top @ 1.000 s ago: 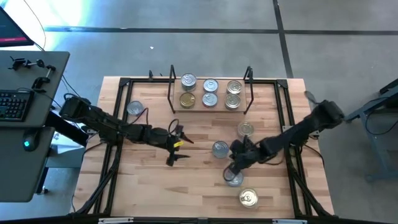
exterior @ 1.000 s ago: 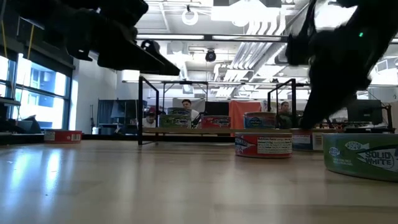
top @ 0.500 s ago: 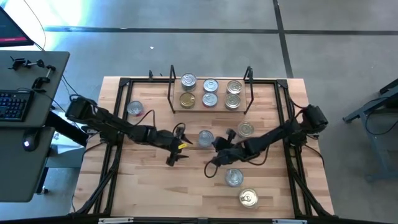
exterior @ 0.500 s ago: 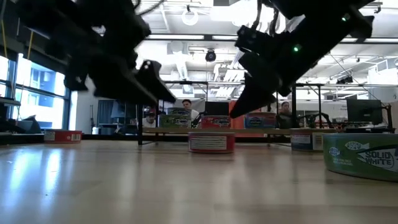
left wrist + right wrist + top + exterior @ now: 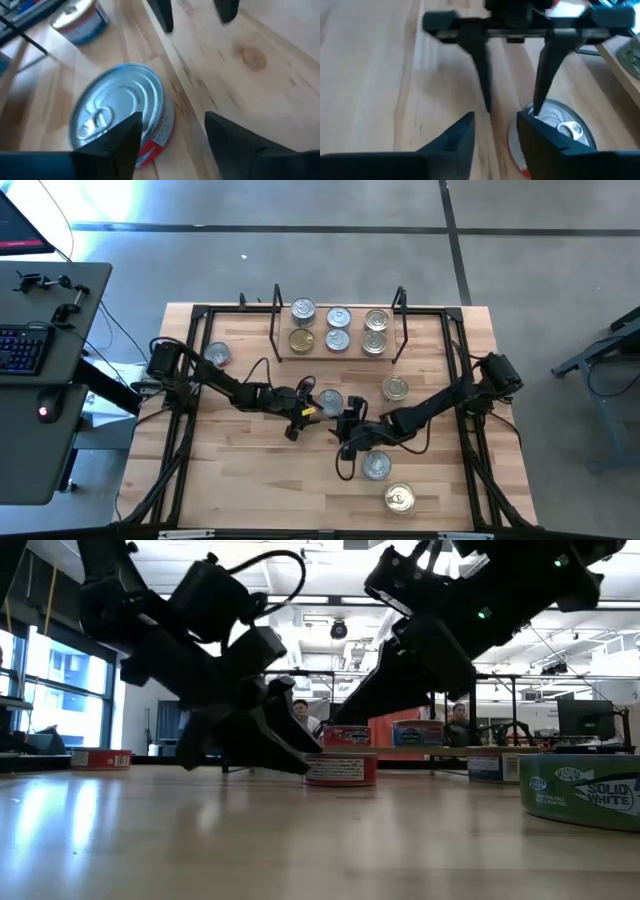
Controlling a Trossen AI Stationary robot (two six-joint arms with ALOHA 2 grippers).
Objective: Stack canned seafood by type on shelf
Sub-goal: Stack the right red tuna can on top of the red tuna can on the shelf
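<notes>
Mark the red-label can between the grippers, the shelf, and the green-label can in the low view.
red-label can [image 5: 330, 402], high view, middle of its silver lid.
shelf [image 5: 283, 357], high view, bare left end of the wooden board.
green-label can [image 5: 585, 792], low view, label on its side wall.

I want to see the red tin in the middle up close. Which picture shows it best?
The left wrist view: the red-labelled tin fills it, silver lid and pull tab clear. The high view shows just its lid, the low view its side, the right wrist view only part.
</notes>
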